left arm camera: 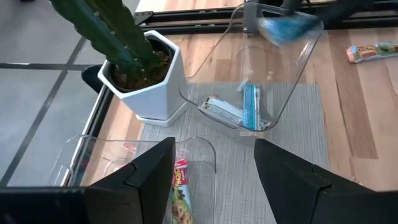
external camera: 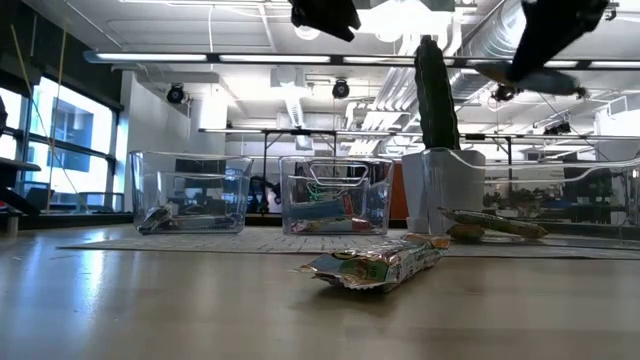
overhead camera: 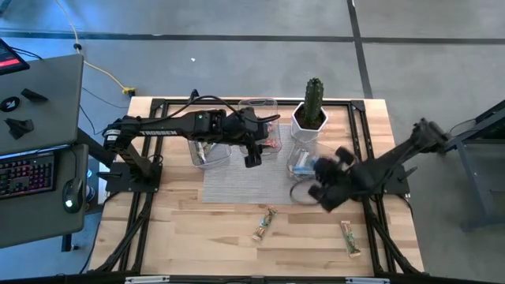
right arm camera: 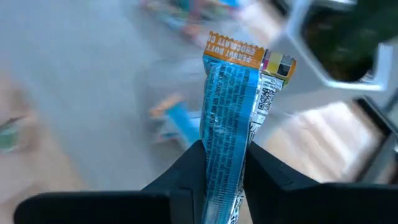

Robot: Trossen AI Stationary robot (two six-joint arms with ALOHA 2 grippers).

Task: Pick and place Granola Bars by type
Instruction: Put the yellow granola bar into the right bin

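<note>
My right gripper (right arm camera: 224, 146) is shut on a blue-white granola bar (right arm camera: 233, 93) and hovers beside the clear right bin (overhead camera: 302, 162), which holds blue bars (left arm camera: 245, 109). My left gripper (left arm camera: 214, 149) is open and holds nothing. It hangs above the clear middle bin (overhead camera: 264, 142), where a red-wrapped bar (left arm camera: 180, 180) lies on the bottom. Two green-tan bars (overhead camera: 264, 223) (overhead camera: 349, 238) lie flat on the near part of the table. The clear left bin (external camera: 190, 190) holds a dark-wrapped bar. My right gripper pinches the blue-white bar between its two fingers at its lower part (right arm camera: 224, 134). The fingers lie across the bar's width. Its orange-edged end (right arm camera: 239, 53) sticks out past the fingertips, and the bar is lifted clear of the table.
A cactus in a white pot (overhead camera: 312, 114) stands at the far edge next to the right bin. A grey mat (overhead camera: 245, 181) lies under the bins. The wooden table's near part (overhead camera: 197, 237) is bare apart from the two bars.
</note>
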